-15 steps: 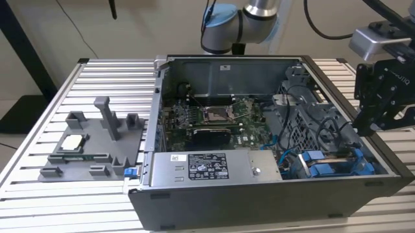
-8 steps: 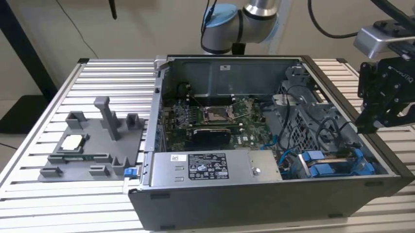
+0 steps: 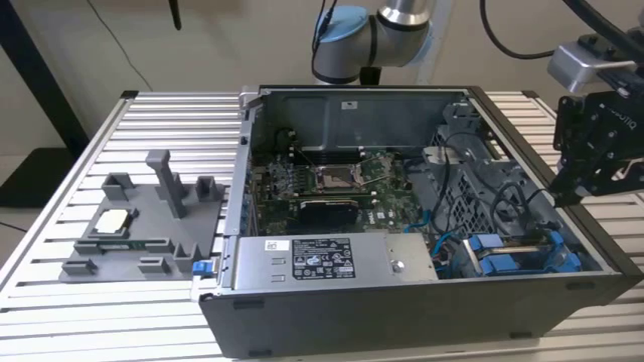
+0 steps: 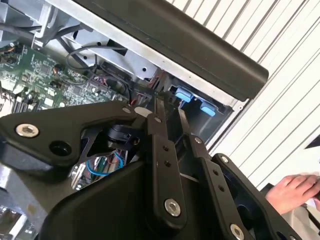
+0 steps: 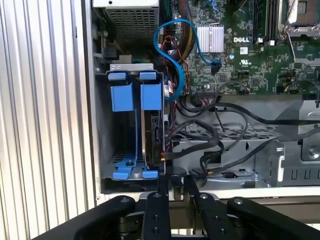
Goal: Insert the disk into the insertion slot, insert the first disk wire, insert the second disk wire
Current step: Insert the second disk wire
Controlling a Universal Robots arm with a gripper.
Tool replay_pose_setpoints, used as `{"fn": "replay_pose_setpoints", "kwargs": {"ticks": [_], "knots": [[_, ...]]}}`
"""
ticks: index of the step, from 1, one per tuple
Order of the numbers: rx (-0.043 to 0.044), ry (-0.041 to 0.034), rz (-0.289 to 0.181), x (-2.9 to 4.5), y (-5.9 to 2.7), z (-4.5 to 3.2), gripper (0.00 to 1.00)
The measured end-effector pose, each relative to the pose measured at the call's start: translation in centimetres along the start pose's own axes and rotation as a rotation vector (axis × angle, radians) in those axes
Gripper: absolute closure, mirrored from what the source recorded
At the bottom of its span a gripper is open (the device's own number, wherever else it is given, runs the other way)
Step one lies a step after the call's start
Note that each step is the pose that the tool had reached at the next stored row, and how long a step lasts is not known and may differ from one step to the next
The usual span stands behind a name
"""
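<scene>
Slatted metal table (image 3: 96,139) carries open computer case (image 3: 403,317) and grey holder tray (image 3: 151,226).

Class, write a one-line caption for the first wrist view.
Gripper near the insertion slot, with the disk inside it.

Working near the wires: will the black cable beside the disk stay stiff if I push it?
Probably not: the black cable lies in loose curves, so it likely flexes and buckles when pushed. It crosses other cables, so a pull may drag them along. It looks thin, so probably light.
</scene>
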State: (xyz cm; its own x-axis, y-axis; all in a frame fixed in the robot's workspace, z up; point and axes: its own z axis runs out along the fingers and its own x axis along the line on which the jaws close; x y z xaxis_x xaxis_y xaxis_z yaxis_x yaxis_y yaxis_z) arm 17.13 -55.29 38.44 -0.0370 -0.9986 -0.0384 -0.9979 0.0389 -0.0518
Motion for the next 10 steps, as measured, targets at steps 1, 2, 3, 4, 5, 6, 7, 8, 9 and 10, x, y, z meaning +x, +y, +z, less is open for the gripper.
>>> {"fn": "replay_pose_setpoints", "kwargs": {"ticks": [1, 2, 3, 4, 5, 6, 7, 8, 9, 10], "knots": [[-0.0010, -0.0023, 0.001, -0.05, -0.07, 0.05, 0.73], [-0.0025, -0.0039, 0.002, -0.10, -0.17, 0.14, 0.73], [-0.0042, -0.0049, 0.003, -0.16, -0.28, 0.22, 0.73], [-0.0068, -0.0052, 0.003, -0.19, -0.44, 0.30, 0.73], [-0.0117, -0.0049, 0.003, -0.20, -0.65, 0.37, 0.73], [-0.0184, -0.0045, 0.003, -0.22, -0.89, 0.43, 0.73], [-0.0261, -0.0044, 0.004, -0.23, -1.15, 0.50, 0.73], [-0.0352, -0.0039, 0.004, -0.24, -1.42, 0.57, 0.73], [-0.0431, -0.0036, 0.004, -0.25, -1.63, 0.63, 0.73], [-0.0507, -0.0033, 0.005, -0.25, -1.79, 0.69, 0.75]]}}
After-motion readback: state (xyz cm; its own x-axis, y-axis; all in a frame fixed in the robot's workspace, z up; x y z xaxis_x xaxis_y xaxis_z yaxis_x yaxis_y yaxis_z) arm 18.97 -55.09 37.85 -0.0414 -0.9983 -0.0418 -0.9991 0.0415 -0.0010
